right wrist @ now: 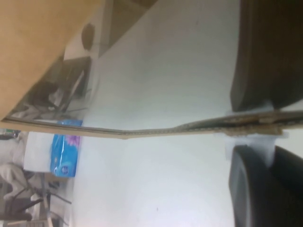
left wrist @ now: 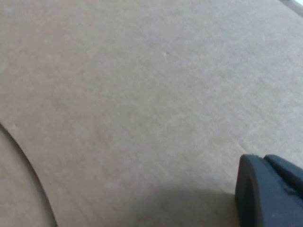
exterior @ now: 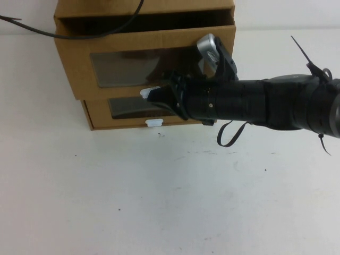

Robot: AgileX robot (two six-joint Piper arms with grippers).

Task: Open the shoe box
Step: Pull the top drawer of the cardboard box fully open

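Fingers (right wrist: 265, 56) of right gripper (exterior: 158, 96) pinch brown shoe box (exterior: 159, 40) tab (exterior: 146, 92) — left gripper (left wrist: 270, 194) beside cardboard (left wrist: 142, 94).

On the far side of the bench (exterior: 159, 202), the upper shoe box (exterior: 133, 48) stands on the lower shoe box (exterior: 101, 119). The right tool (exterior: 155, 95) comes in from the right and pinches the tab (exterior: 146, 91) on the front of the upper one. The left tool (left wrist: 267, 194) is close above cardboard (left wrist: 142, 94).

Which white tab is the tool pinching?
The upper tab, pinched by the right tool; the lower tab hangs free. The left tool sits over the cardboard box.
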